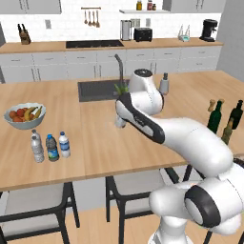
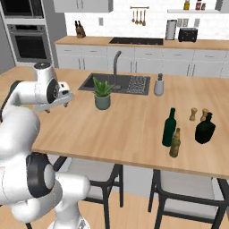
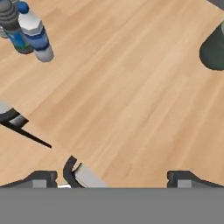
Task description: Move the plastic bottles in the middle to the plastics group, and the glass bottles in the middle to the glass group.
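Three small water bottles stand together at the counter's left. They are a pale-labelled clear one (image 1: 37,147), a blue-tinted one with a blue cap (image 1: 52,148) and a clear blue-capped one with a blue label (image 1: 64,145). The hand view has them at top left, blue-labelled bottle (image 3: 38,38) nearest. At the right stand the tall dark green bottle (image 2: 169,128), the olive-brown bottle (image 2: 175,143) and the blackish bottle (image 2: 205,129), close together. My gripper (image 2: 57,103) hangs open and empty over bare wood mid-counter, fingertips (image 3: 43,177) wide apart, far from both groups.
A potted plant (image 2: 102,95) stands in front of the sink (image 2: 129,84), and a fruit bowl (image 1: 25,116) sits at the far left. Two wooden shakers (image 2: 193,114) stand behind the glass bottles. Chairs (image 1: 33,209) line the counter's near edge.
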